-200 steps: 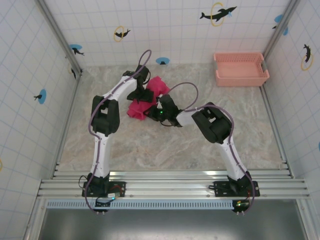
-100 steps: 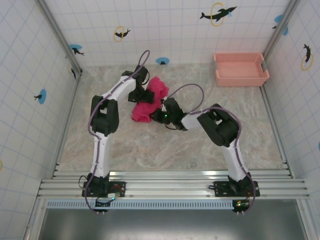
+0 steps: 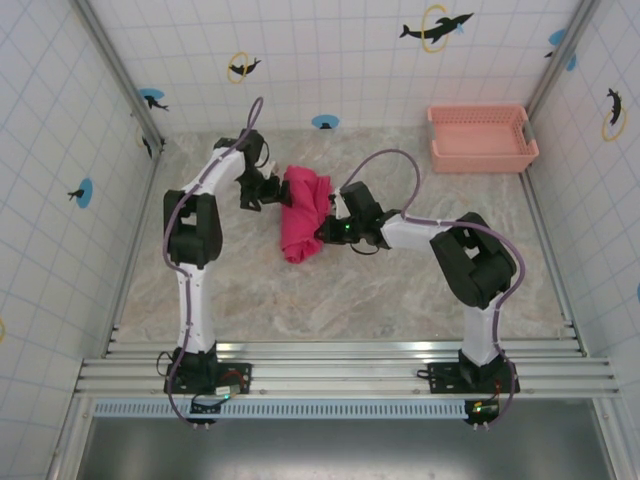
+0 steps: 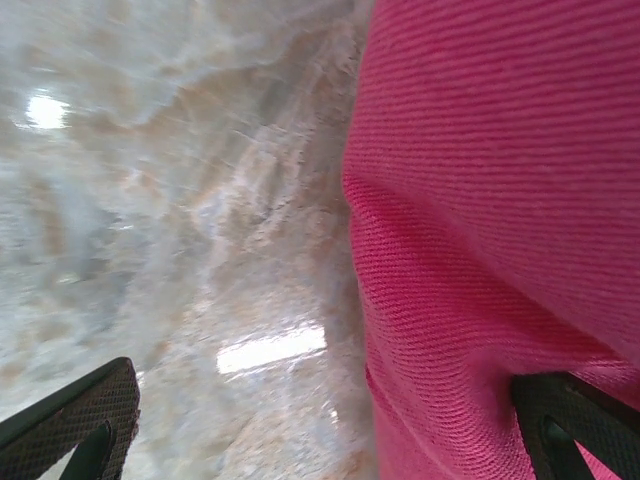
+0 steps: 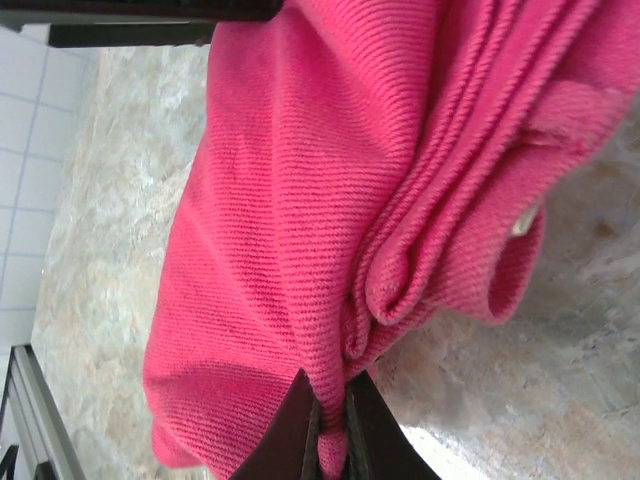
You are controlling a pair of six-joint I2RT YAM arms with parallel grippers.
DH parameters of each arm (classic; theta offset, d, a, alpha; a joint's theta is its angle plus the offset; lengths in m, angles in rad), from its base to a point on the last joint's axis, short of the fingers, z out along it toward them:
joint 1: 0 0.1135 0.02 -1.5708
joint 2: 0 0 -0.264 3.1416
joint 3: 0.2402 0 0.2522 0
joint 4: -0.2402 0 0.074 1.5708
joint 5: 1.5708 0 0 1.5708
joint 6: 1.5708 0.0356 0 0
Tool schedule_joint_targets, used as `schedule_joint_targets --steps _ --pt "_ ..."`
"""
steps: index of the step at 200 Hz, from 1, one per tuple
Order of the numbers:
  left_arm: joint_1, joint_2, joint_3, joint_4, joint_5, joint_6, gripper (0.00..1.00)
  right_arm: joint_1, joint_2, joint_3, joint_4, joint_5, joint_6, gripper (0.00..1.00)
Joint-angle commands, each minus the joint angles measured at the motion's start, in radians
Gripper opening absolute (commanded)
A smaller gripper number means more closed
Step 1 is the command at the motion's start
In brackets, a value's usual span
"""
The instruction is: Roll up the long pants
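Marbled beige surface is stretching between white tiled walls dotted with dolphin stickers. The long pants are lying on it as a crumpled magenta bundle, toward the far edge and slightly left of the middle. Its folds are hiding which part is leg and which is waistband.

The right pincer is reaching in from the right and clamping tight on a thin fold at the bundle's near right edge. In the right wrist view its fingertips are pinching that fold, and the frame is cutting off everything below them.

The left pincer is standing spread wide just beside the bundle's left edge, gripping nothing. In the left wrist view one finger is hanging over bare marble. The other is sitting against the cloth, which is covering part of it, so whether it is pressing in is hard to make out.

A salmon-pink slotted basket is sitting in the far right corner, well apart from the bundle. The near half of the surface, the strip along its left edge and the stretch between bundle and basket are lying bare.
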Motion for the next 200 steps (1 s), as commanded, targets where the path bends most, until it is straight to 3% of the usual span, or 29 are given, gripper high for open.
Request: schedule_joint_targets --steps 1,40,80,136,200 --pt "0.005 0.030 -0.089 0.103 0.099 -0.067 0.97 0.001 0.012 -0.017 -0.073 -0.069 -0.035 0.00" --pt "0.004 -0.030 -0.210 0.264 0.263 -0.167 0.97 -0.007 0.045 -0.020 -0.067 -0.091 -0.043 0.00" --pt "-0.008 -0.149 -0.204 0.179 0.185 -0.093 0.98 -0.009 0.035 -0.012 -0.089 -0.085 -0.055 0.00" --pt "-0.016 -0.256 -0.213 0.091 0.170 -0.018 0.98 -0.023 -0.081 0.124 -0.371 0.026 -0.194 0.00" --pt "-0.015 -0.263 -0.341 0.165 0.220 -0.019 0.98 -0.138 -0.099 0.489 -0.619 0.034 -0.260 0.00"
